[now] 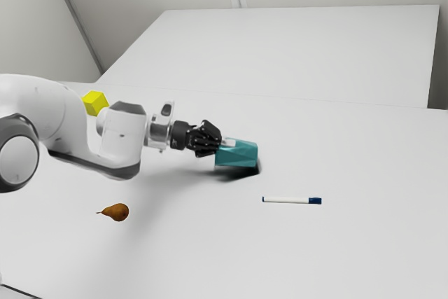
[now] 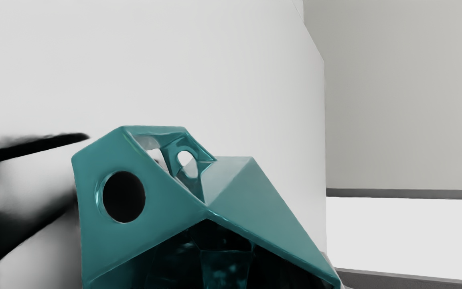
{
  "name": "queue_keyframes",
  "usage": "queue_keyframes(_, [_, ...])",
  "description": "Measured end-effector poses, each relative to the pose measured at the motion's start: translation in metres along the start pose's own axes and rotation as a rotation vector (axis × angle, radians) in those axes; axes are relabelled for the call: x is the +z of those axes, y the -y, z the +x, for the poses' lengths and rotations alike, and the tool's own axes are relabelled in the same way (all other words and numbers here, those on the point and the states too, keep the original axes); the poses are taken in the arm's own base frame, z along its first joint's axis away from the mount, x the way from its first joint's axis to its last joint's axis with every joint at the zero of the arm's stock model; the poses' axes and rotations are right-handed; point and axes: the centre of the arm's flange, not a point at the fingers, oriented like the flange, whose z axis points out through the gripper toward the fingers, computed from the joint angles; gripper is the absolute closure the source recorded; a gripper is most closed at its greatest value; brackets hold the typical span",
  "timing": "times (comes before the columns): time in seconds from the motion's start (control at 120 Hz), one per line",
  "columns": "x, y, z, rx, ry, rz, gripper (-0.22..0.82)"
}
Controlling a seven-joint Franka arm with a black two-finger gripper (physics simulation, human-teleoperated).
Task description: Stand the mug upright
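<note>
My gripper [image 1: 222, 143] reaches in level from the exterior view's left, with its fingertips at the near end of the teal mug [image 1: 238, 153]. The faceted mug lies on its side, its long axis roughly level, with a dark shadow under it. In the wrist view the mug [image 2: 146, 233] has its dark open mouth facing the hand, and a handle with holes stands out from its side. Whether the gripper holds the mug's wall cannot be made out.
A white marker with a blue cap [image 1: 290, 200] lies toward the exterior view's right, a brown pear [image 1: 117, 212] toward its lower left. Behind the arm is a yellow block [image 1: 94, 103]. All are on the white table [image 1: 364, 257].
</note>
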Motion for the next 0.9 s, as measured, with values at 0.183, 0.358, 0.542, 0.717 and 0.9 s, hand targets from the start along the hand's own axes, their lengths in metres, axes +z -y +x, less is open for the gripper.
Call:
queue_keyframes(0.183, [-0.024,-0.069,0.029,0.172,0.001,0.046,0.77])
queue_keyframes(0.358, [-0.057,-0.127,0.067,0.557,0.268,0.491,0.78])
queue_keyframes(0.542, [-0.045,-0.125,0.078,0.706,0.519,0.897,0.78])
queue_keyframes(0.717, [-0.018,-0.099,0.077,0.667,0.557,1.029,0.78])
queue_keyframes(0.9, [-0.002,-0.079,0.075,0.589,0.518,1.073,0.79])
